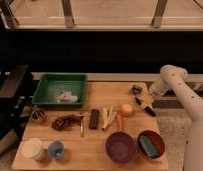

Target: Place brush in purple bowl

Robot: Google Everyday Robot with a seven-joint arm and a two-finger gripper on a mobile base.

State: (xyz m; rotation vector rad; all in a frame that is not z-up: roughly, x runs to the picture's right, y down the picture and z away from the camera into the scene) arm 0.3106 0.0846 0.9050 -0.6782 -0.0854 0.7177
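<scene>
The brush [143,99] lies at the table's right edge, its head toward the back and its slim black handle running to the front right. My gripper [147,97] is just above the brush at the end of the white arm [181,92], right over the handle. The purple bowl [120,147] sits plain inside at the table's front, left of the red-brown bowl [150,144] that holds a teal object.
A green tray [60,90] stands at the back left. A flat black bar [94,119], pale sticks [109,119], an orange ball [126,109] and a brown cluster [66,121] lie mid-table. A white cup [34,148] and a blue cup [56,149] stand front left.
</scene>
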